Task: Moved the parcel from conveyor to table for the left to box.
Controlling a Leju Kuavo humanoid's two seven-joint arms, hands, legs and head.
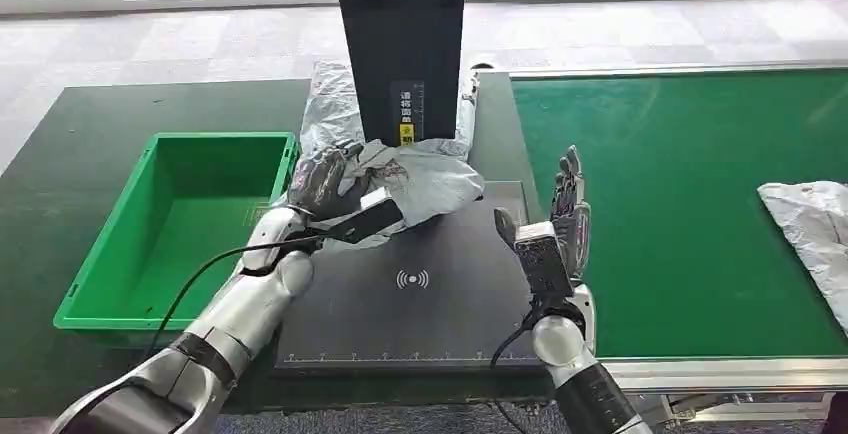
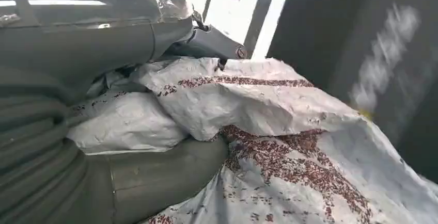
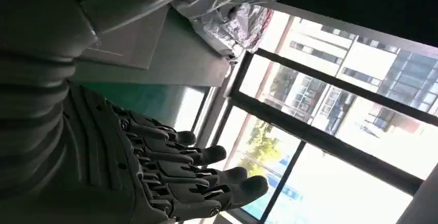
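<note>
The dark worktop (image 1: 90,154) spans the left of the head view, with the green conveyor belt (image 1: 680,204) butting against it on the right; a tall black scanner column (image 1: 400,44) rises from the far middle, above a dark grey weighing platform (image 1: 420,304) marked with a wireless symbol; a green plastic crate (image 1: 180,224) sits on the worktop just left of the platform. The parcel (image 1: 430,179), a crumpled grey poly mailer with reddish speckled print, is held up off the platform in front of the lower part of the column; the left hand (image 1: 325,179) has its fingers closed over the parcel's near-left part, and the left wrist view shows the thick grey thumb (image 2: 165,167) pressed under a fold of the bag (image 2: 268,110). A second grey mailer (image 1: 810,224) lies on the belt at the right edge, well apart. The right hand (image 1: 560,219) stands upright near the platform's right edge, fingers (image 3: 206,177) straight and spread, holding nothing.
</note>
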